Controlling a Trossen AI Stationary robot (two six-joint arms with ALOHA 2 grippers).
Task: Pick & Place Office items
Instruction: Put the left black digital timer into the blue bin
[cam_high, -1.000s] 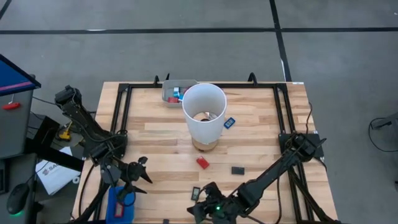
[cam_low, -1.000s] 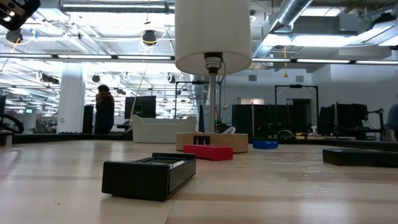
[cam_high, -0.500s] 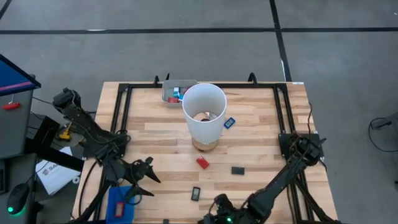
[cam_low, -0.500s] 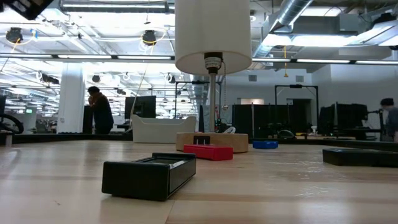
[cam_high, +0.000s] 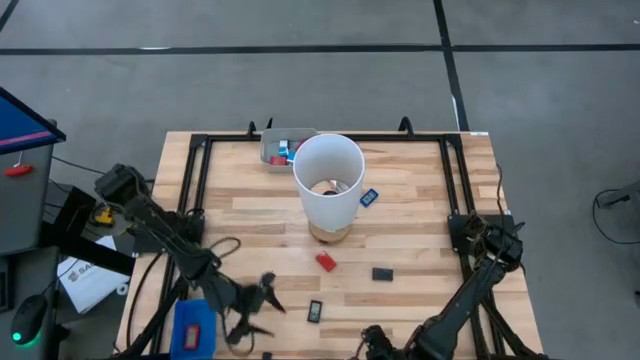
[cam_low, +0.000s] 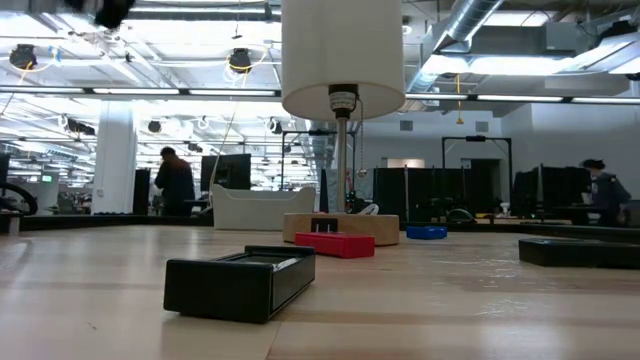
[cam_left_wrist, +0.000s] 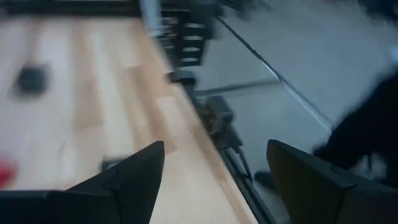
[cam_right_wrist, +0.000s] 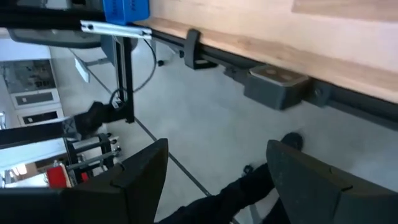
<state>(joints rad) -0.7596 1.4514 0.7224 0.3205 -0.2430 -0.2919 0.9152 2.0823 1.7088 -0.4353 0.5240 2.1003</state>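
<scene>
Left gripper (cam_high: 258, 305) stands wide and empty near the table's near edge, just left of the black item (cam_high: 314, 311). Recommended: centre the jaws over it, align with its short sides, then descend. Red item (cam_high: 325, 262) and 1 further black item (cam_high: 382, 273) lie farther right. Right gripper (cam_right_wrist: 214, 168) wide, empty, off the near edge.

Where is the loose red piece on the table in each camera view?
High view: red piece just below the white cylinder.
Low view: centre, before the wooden base.
Left wrist view: probably the red blur at the edge.
Right wrist view: absent.
Shared landmark: white cylinder, high and low.
</scene>
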